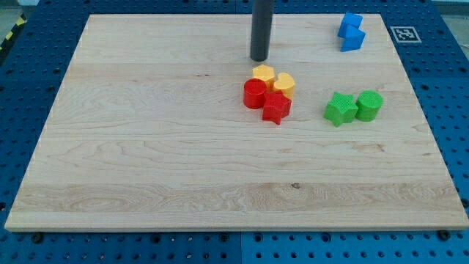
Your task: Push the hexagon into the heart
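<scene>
A yellow hexagon [263, 74] lies near the board's upper middle. A yellow heart [284, 83] sits right beside it on its right, and the two look to be touching. My tip [259, 59] is just above the hexagon in the view, a small gap away from its top edge. A red cylinder [254, 94] touches the hexagon from below. A red star [276, 107] sits under the heart, against the cylinder.
A green star [339, 108] and a green cylinder [368, 105] sit together to the right. Two blue blocks [352, 32] stand at the top right corner. The wooden board [146, 161] ends in blue pegboard on all sides.
</scene>
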Robot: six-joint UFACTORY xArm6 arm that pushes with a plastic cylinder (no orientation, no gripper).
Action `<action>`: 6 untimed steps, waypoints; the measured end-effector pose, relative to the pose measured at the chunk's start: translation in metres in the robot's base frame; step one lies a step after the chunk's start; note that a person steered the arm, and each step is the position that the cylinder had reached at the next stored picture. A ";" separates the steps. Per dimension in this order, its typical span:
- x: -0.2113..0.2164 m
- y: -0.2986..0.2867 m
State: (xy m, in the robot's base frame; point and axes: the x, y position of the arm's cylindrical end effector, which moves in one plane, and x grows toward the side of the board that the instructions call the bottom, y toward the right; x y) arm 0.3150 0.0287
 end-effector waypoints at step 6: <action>0.064 0.011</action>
